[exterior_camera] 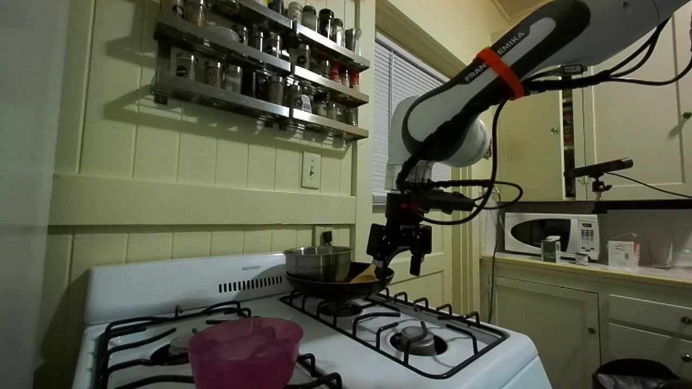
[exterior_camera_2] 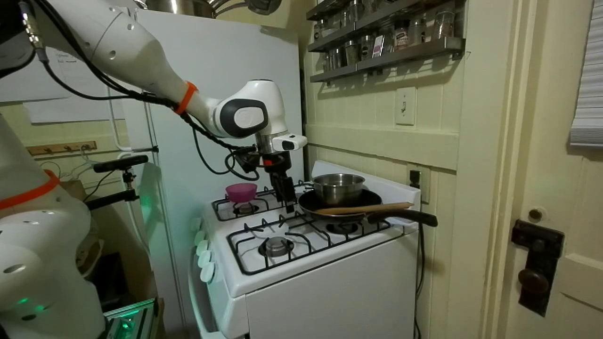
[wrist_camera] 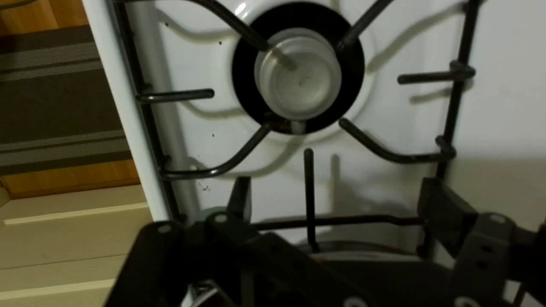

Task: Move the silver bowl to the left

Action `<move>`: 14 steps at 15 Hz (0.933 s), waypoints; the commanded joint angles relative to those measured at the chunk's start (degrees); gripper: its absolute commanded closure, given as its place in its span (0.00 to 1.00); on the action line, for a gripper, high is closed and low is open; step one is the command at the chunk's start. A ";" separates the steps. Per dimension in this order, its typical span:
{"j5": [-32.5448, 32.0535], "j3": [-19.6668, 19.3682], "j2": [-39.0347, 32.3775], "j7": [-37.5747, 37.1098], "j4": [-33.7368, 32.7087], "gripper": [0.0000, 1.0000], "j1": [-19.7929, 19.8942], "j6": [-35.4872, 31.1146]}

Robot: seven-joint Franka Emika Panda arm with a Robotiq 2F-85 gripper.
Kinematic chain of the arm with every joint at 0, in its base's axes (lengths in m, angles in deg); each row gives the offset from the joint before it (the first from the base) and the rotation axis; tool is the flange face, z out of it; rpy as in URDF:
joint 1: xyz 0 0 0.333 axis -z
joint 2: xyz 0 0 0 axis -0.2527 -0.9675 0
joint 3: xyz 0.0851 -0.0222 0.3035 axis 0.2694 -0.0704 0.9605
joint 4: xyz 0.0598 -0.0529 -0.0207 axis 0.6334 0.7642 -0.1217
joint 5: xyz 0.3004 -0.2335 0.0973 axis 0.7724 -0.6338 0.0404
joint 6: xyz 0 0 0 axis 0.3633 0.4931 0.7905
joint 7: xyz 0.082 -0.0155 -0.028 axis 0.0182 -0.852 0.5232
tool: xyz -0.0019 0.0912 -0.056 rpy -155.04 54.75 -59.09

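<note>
- Well, the silver bowl point(exterior_camera_2: 339, 192) sits upright inside the dark frying pan point(exterior_camera: 335, 290), toward the back edge of the stovetop point(exterior_camera: 357, 359).
- The gripper point(wrist_camera: 337, 194), spread wide, hovers above the stovetop.
- The pink bowl point(exterior_camera: 246, 356) stands toward a front corner.

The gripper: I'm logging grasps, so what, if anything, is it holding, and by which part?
Nothing is held: the gripper is open, only stovetop showing between its fingertips in the wrist view. The silver bowl sits in the frying pan.

In an exterior view, the pan point(exterior_camera: 338, 292) by the back worktop point(exterior_camera: 358, 361) edge hides the base of the silver bowl point(exterior_camera: 319, 265); the pink bowl point(exterior_camera: 246, 354) is cropped below.
</note>
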 commanded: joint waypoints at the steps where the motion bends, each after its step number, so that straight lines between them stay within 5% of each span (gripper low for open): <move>1: 5.25 -2.12 -1.51 -3.47 -6.61 0.00 -0.12 0.43; 6: 4.75 -3.16 -4.74 -12.95 -13.07 0.00 3.05 -5.36; 14: 5.96 -4.26 -17.52 -15.86 -18.76 0.00 2.08 -16.32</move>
